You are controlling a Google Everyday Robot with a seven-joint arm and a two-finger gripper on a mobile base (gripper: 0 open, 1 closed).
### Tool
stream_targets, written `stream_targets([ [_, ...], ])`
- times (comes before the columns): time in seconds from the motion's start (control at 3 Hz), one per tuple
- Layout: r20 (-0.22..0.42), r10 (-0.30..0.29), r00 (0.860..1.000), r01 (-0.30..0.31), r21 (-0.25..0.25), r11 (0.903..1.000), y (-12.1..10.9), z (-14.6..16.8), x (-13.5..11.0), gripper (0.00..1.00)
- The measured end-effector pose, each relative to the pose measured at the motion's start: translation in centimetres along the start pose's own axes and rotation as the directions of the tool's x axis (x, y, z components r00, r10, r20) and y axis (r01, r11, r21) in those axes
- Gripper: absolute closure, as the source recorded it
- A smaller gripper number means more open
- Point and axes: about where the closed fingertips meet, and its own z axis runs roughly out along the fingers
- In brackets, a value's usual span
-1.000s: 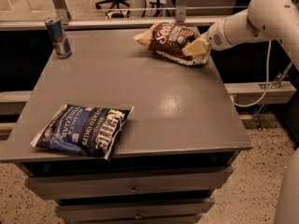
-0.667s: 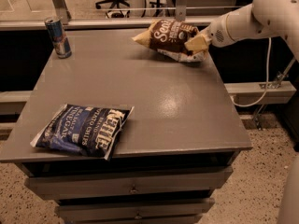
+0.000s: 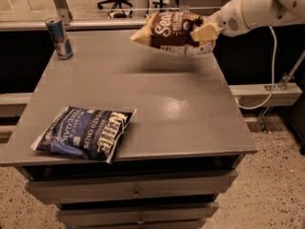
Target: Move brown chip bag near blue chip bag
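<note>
Brown chip bag points left, clamped in far-right gripper

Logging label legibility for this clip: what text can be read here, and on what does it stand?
"KETTLE" and "POTATO CHIPS": blue chip bag, front left of the table.
"Sen", white script, rest unreadable: brown chip bag, held in the air by the gripper, far right.
Blue can, far left: print too blurred to read.

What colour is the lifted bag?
The bag: dark brown, white script, tan ends; the gripper holds it above the table, far side. Camera view.
</note>
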Motion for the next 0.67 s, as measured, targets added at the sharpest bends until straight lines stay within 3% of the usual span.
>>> stream_targets([
  [0.33,-0.085,-0.088,0.992,0.084,-0.054,0.995,4.3,-2.9,0.0,1.0],
  [0.67,-0.239,-0.123,0.963,0.107,-0.081,0.991,9.6,-3.3,2.6,1.0],
])
